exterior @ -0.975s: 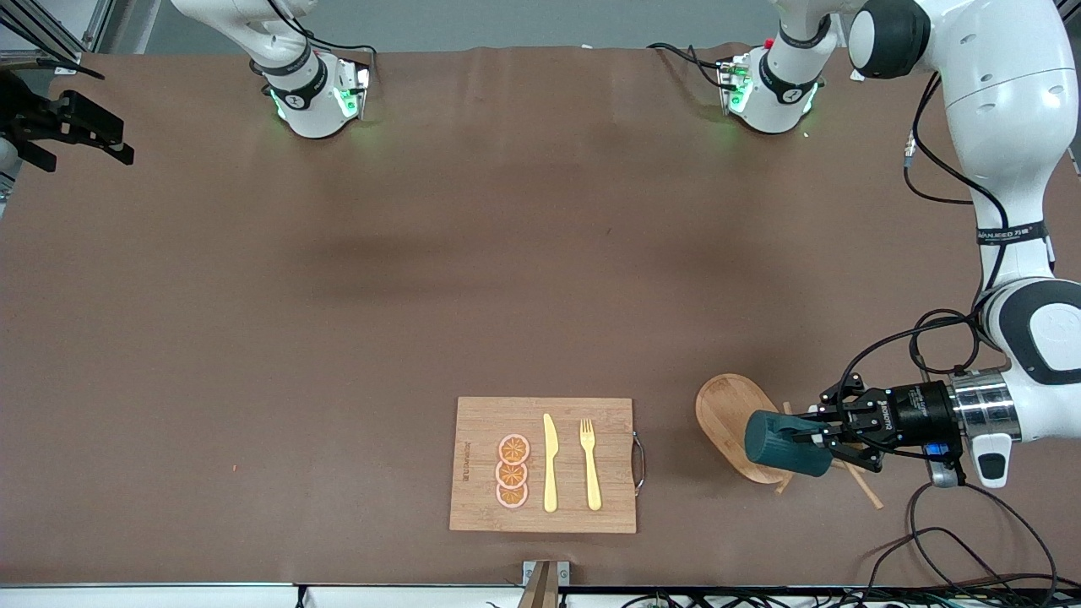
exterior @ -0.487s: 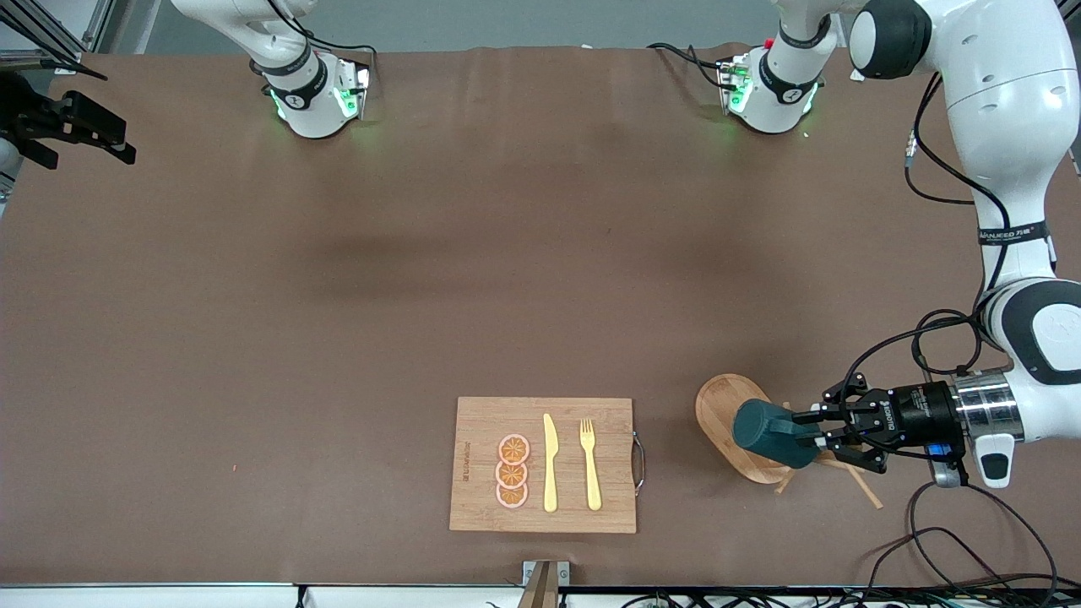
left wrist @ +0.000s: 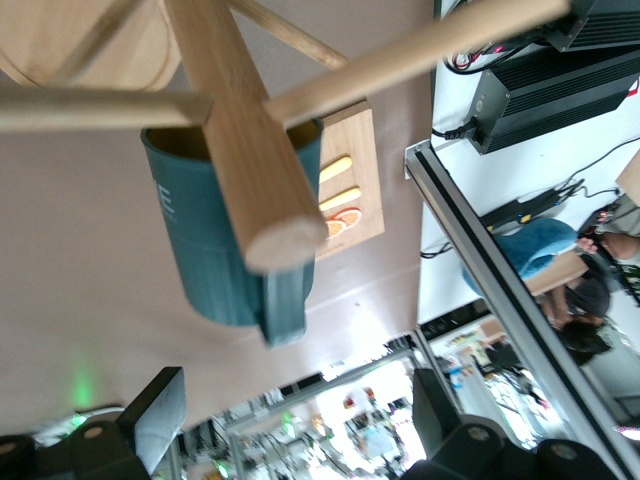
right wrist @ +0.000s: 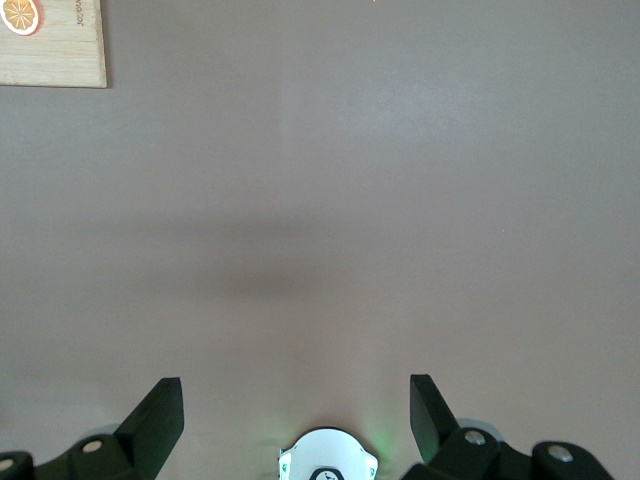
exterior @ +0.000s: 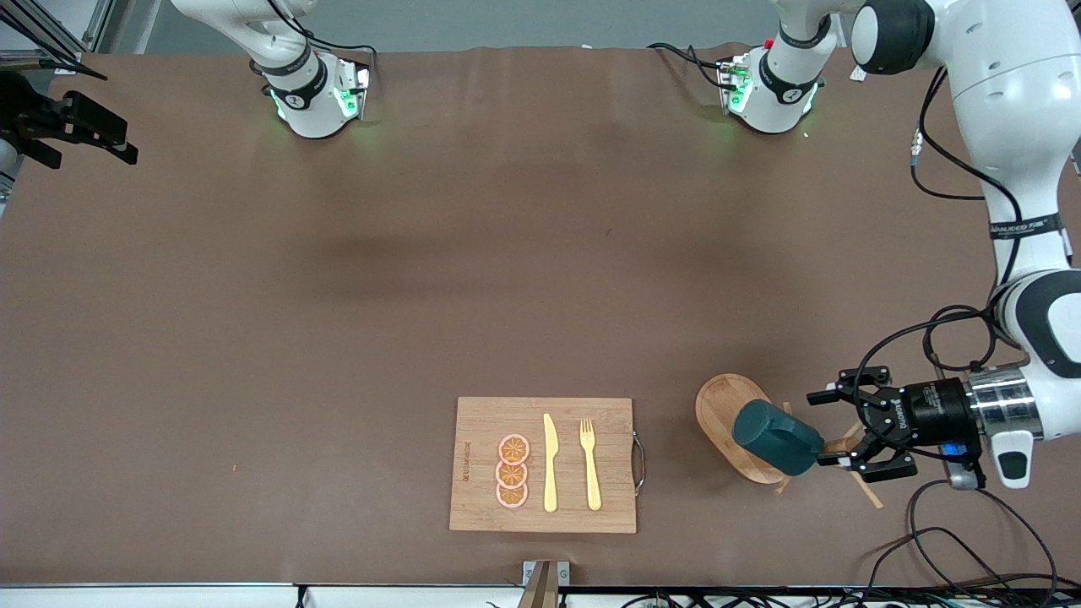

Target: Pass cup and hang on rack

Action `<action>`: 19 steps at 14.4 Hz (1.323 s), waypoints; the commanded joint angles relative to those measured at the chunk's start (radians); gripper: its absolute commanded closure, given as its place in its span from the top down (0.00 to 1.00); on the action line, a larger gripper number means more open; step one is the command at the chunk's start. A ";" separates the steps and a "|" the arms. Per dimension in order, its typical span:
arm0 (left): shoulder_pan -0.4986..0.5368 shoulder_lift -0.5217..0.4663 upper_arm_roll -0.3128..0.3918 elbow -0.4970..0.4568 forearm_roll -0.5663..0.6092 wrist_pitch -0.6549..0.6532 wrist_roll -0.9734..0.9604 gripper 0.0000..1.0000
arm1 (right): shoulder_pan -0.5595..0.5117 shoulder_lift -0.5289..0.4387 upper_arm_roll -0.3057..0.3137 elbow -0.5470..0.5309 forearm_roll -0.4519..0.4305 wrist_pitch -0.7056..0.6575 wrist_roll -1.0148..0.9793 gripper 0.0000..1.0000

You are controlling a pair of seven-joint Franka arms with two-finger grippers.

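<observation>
Left gripper (exterior: 832,429) jaws are sitting spread wide, clear of the cup (exterior: 775,437), which is hanging on the rack (exterior: 736,425) at the gripper's 9 o'clock. Right gripper (right wrist: 297,405), also spread, is waiting over bare table (exterior: 422,253).

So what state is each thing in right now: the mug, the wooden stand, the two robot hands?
cup: hanging on a peg, released
rack: upright, carrying the cup
left gripper: open, beside the cup
right gripper: open, waiting over bare table
</observation>
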 commanded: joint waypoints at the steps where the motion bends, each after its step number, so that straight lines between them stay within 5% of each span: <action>1: -0.010 -0.086 -0.003 -0.017 0.111 -0.035 0.003 1.00 | 0.009 -0.002 -0.007 0.008 0.005 -0.006 0.015 1.00; 5: -0.063 -0.204 -0.003 -0.019 0.317 -0.059 0.009 1.00 | 0.005 -0.002 -0.005 0.006 0.007 -0.008 0.015 1.00; 9: -0.189 -0.330 -0.011 -0.022 0.746 -0.113 0.029 1.00 | 0.007 -0.002 -0.004 0.008 0.008 -0.012 0.015 1.00; 12: -0.222 -0.413 -0.023 -0.022 1.014 -0.171 0.282 1.00 | 0.002 -0.002 -0.005 0.006 -0.001 -0.008 0.013 1.00; 17: -0.168 -0.534 -0.024 -0.063 1.047 -0.291 0.515 1.00 | 0.004 -0.002 -0.004 0.006 -0.010 -0.005 0.013 1.00; 19: -0.046 -0.603 -0.136 -0.158 1.047 -0.289 0.571 1.00 | 0.016 -0.002 0.002 0.006 -0.068 -0.003 0.013 1.00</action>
